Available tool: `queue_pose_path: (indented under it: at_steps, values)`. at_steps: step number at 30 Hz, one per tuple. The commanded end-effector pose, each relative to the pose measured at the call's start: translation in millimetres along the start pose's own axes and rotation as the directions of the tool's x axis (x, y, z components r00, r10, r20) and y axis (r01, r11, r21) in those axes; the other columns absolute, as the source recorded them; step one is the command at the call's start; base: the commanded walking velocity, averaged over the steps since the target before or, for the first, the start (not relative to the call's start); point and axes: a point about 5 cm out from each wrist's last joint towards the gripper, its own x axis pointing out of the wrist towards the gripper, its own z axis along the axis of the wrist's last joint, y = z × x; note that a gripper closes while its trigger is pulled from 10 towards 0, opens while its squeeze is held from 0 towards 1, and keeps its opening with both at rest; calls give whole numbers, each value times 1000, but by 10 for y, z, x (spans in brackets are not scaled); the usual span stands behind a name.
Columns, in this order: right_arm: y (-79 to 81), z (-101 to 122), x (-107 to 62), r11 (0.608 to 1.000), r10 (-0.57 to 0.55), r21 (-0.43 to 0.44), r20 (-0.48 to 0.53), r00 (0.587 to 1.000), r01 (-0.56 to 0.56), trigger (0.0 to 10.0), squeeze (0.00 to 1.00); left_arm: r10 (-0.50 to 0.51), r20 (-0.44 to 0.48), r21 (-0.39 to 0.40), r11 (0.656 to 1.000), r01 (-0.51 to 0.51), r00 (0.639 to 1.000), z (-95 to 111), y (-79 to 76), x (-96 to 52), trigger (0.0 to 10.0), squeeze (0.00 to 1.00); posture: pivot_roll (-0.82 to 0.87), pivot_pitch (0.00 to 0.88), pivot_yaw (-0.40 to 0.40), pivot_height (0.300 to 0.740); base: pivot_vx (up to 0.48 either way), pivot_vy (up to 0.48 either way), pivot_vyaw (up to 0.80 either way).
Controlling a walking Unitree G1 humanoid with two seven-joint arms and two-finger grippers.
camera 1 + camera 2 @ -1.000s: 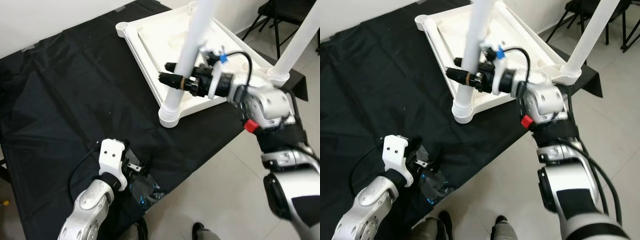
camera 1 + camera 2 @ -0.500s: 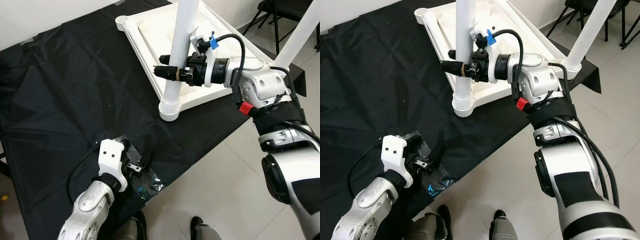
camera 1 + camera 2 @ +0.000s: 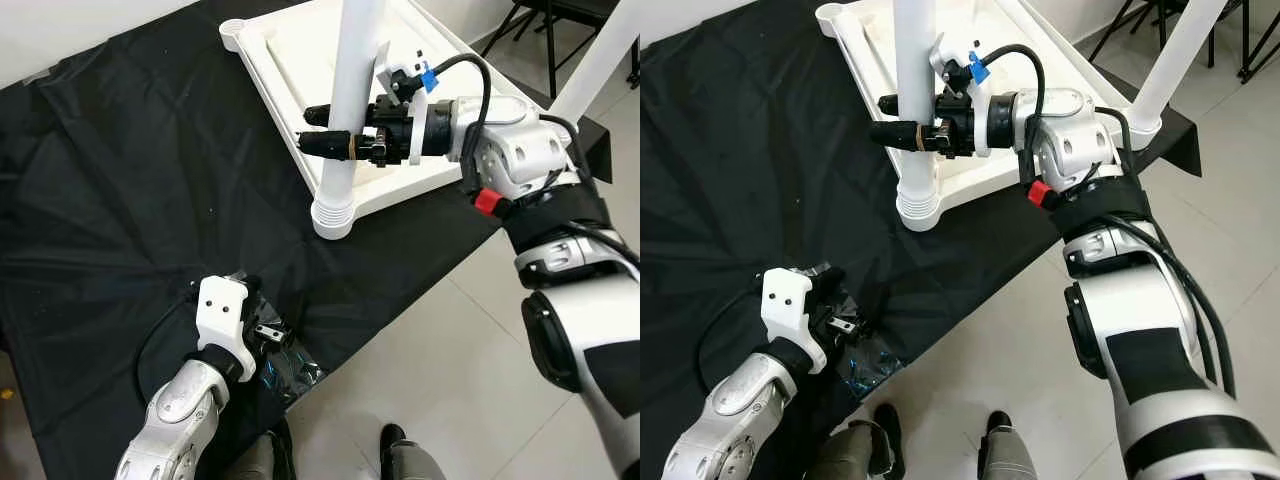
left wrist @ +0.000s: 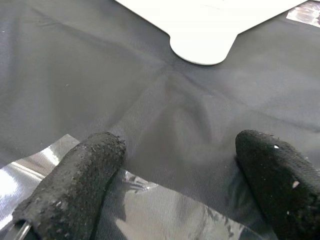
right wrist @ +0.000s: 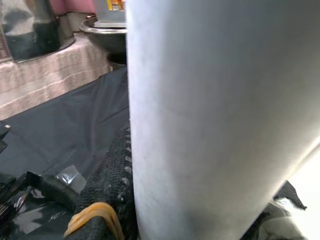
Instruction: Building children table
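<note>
Left eye view: a white plastic tabletop [image 3: 300, 60] lies upside down on a black cloth [image 3: 120, 180], and the right gripper [image 3: 335, 140] reaches in from the right with its two black fingers pinching a white table leg [image 3: 350, 90]. The leg stands almost upright, its long axis vertical, its ribbed foot seated in the near corner socket [image 3: 333, 218] of the tabletop; the grip sits partway up the shaft, square to it. The right arm is far nearer the leg than the left, so any pressing or twisting home likely falls to it. Low in the view the left gripper [image 3: 268, 340] rests on the cloth near a crinkled clear plastic bag [image 3: 290, 368], well apart from the tabletop. Right eye view: a second leg [image 3: 1180, 55] rises from the far right corner. Left wrist view: the two black pads [image 4: 75, 185] are spread apart and hold nothing, with the bag's edge under them and the tabletop's rounded corner [image 4: 202, 47] ahead. Right wrist view: the leg's white shaft sits hard against a textured black finger [image 5: 107, 190] banded in yellow, confirming contact the head views only suggest
</note>
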Motion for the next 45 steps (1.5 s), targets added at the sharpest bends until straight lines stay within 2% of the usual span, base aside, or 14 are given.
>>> queue_pose_path:
  at_steps: [1,10,15,20,24,32,40,45]
  values:
    - [-15,-151,-31,999,-32,-33,-104,994,29,10000,0,10,-50,-15,1000,-11,999,-88,8,-43,10000,0,21,364,44,740,0,0,0]
    - [-11,-72,-32,999,31,-26,-90,995,-34,10000,0,10,-51,-16,1000,-11,999,-90,7,-51,10000,0,23,357,45,740,0,0,0]
    - [-37,63,-52,998,58,-29,-29,998,-59,10000,0,13,-47,-14,1000,-14,999,-90,6,-52,10000,0,22,353,43,740,0,0,0]
    - [-39,92,-63,997,71,-33,-13,997,-71,10000,0,14,-45,-14,1000,-15,999,-88,4,-53,10000,0,23,353,42,740,0,0,0]
    - [-10,126,-94,988,138,-73,0,990,-138,10000,0,15,-44,-16,1000,-16,999,-90,0,-51,10000,0,22,349,38,740,0,0,0]
    - [-13,166,-125,983,166,-82,16,986,-165,10000,0,18,-41,-19,1000,-18,999,-89,-7,-46,10000,0,20,349,33,740,0,0,0]
    - [-13,97,-135,980,182,-75,-45,982,-185,10000,0,21,-39,-23,999,-22,999,-90,-5,-40,10000,0,16,349,30,740,0,0,0]
    - [-33,-42,-67,993,114,-20,-104,988,-117,10000,0,23,-38,-24,999,-24,999,-90,-3,-38,10000,0,12,349,30,740,0,0,0]
